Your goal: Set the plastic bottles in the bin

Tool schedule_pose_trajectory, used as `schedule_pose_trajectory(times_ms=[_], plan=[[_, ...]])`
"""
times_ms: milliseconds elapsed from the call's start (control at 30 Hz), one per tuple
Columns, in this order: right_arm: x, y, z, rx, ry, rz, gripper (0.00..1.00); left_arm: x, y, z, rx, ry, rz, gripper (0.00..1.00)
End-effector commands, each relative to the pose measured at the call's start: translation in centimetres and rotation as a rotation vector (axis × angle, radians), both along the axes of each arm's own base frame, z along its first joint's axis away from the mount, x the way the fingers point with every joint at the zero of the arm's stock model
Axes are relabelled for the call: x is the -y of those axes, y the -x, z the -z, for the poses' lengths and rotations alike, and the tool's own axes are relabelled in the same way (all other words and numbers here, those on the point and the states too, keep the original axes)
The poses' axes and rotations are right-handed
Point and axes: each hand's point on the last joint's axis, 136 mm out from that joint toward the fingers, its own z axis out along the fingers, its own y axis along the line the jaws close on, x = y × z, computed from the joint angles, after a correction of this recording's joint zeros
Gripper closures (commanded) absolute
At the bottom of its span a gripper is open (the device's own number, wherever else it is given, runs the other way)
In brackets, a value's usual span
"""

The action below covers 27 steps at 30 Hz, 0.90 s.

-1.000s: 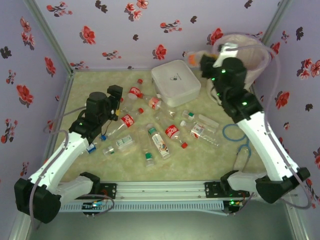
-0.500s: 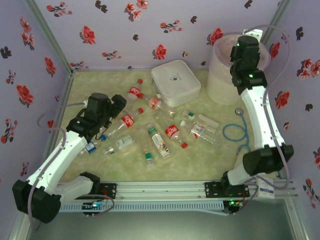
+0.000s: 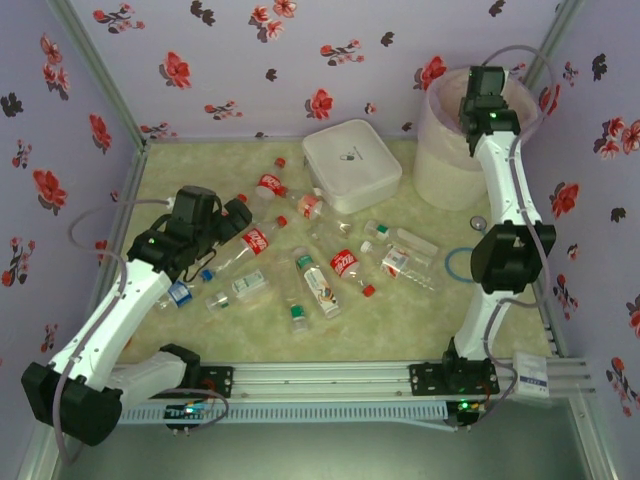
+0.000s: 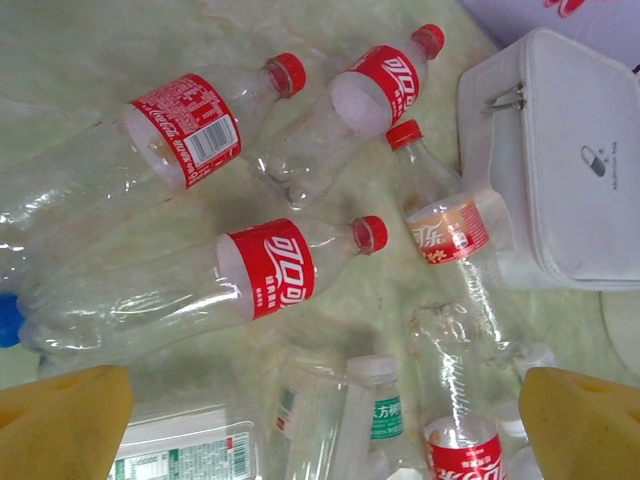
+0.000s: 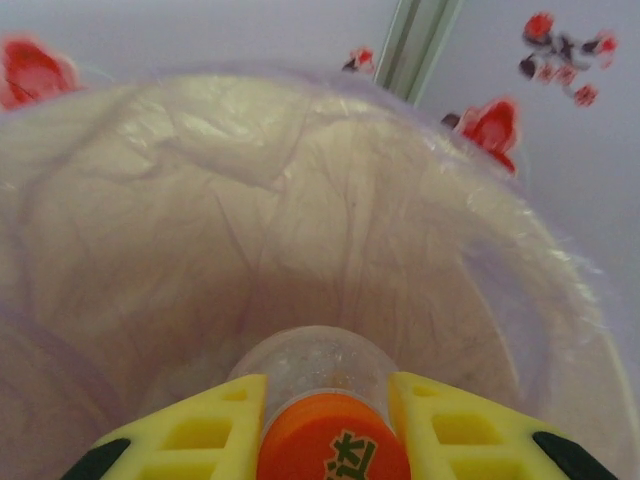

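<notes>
At the upper right of the overhead view the right gripper (image 3: 487, 95) hangs over the bin (image 3: 440, 165), clenched on an orange-capped bottle (image 5: 318, 370), while the left gripper (image 4: 320, 425), spread wide, hovers above the bottles (image 4: 265, 275) scattered mid-frame on the mat (image 3: 400, 320).

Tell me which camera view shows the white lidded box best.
The top external view: the white lidded box sits whole there, behind the bottles. The left wrist view brings it closer, clasp and pill logo visible, but cropped at the frame edge. The right wrist view looks into the bin.
</notes>
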Motion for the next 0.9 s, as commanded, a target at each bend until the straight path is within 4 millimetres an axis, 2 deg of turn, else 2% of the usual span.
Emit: schedule_pose_trajectory(times_ms=[0,133,233,367,433,500,567,667,867], plan=[[0.0,-0.1,2.6,-0.077,-0.085,-0.015,1.0,-0.9,0.4,-0.4,-0.019,-0.096,0.037,0.0],[0.6,-0.7,6.2,-0.153,-0.16,-0.011,1.0,-1.5,0.7,0.1,-0.069,-0.189,0.076,0.0],[1.1,-0.9,8.5,-0.206,-0.193,-0.003,0.84,-1.7,0.8,0.9,-0.11,-0.232,0.099,0.0],[1.3,-1.0,9.7,-0.209,-0.244,0.001,0.63,-1.4,0.5,1.7,-0.132,-0.243,0.113,0.0],[1.4,-1.1,9.3,-0.193,-0.25,0.006,0.46,-1.2,0.4,1.7,-0.132,-0.243,0.121,0.0],[1.6,-1.0,8.6,-0.176,-0.249,0.012,0.22,-1.2,0.2,1.8,-0.128,-0.247,0.124,0.0],[1.8,-0.8,7.2,-0.15,-0.238,0.015,0.11,-1.2,0.1,1.8,-0.123,-0.251,0.128,0.0],[2.1,-0.4,4.9,-0.116,-0.22,0.013,0.01,-1.2,0.0,1.9,-0.125,-0.256,0.133,0.0],[1.3,1.6,-0.2,-0.032,-0.234,-0.027,0.0,-1.1,-0.3,2.2,-0.131,-0.279,0.153,0.0]])
